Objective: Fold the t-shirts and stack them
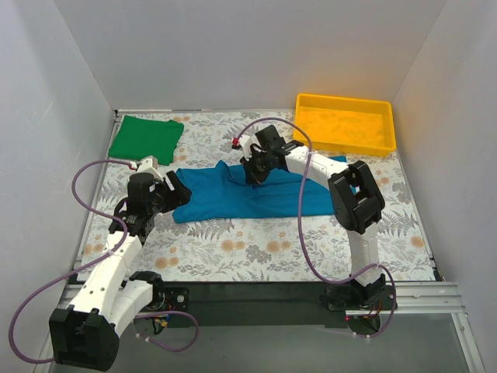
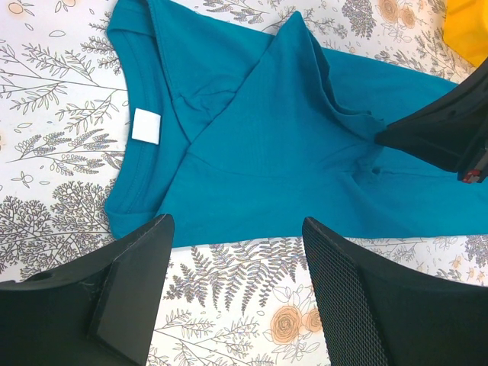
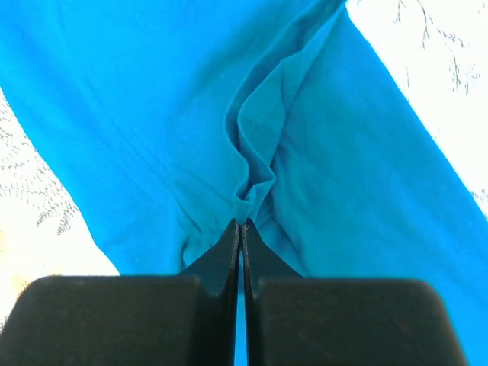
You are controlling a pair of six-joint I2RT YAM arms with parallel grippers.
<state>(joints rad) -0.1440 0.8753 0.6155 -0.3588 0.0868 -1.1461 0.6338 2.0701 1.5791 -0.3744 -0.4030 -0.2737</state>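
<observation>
When I look down from above, my right gripper [image 1: 253, 176] is down on the teal-blue t-shirt [image 1: 233, 200], near the middle of its far edge. That shirt lies spread across the middle of the desk [image 1: 233, 252], which has leaves and flowers on it. My left gripper [image 1: 177, 189] is just by the shirt's left end. Its jaws are apart and nothing is between them. The green t-shirt [image 1: 146, 138] lies folded in the far left corner, well apart from the blue one. A yellow tray [image 1: 345, 124] sits in the far right corner.

From my left wrist, I see my two black fingers [image 2: 130, 282] wide apart at the bottom, by the shirt's edge. Past them is the neck end of the shirt, with a white tag [image 2: 146, 126] inside the collar. One flap of cloth is folded over into a point. My right gripper shows at the right side, touching the cloth where it bunches up.

From my right wrist, my fingers are pressed together. A small ridge of blue cloth runs right into their tips, so they are pinching a fold of the shirt. Blue cloth fills most of this view.
</observation>
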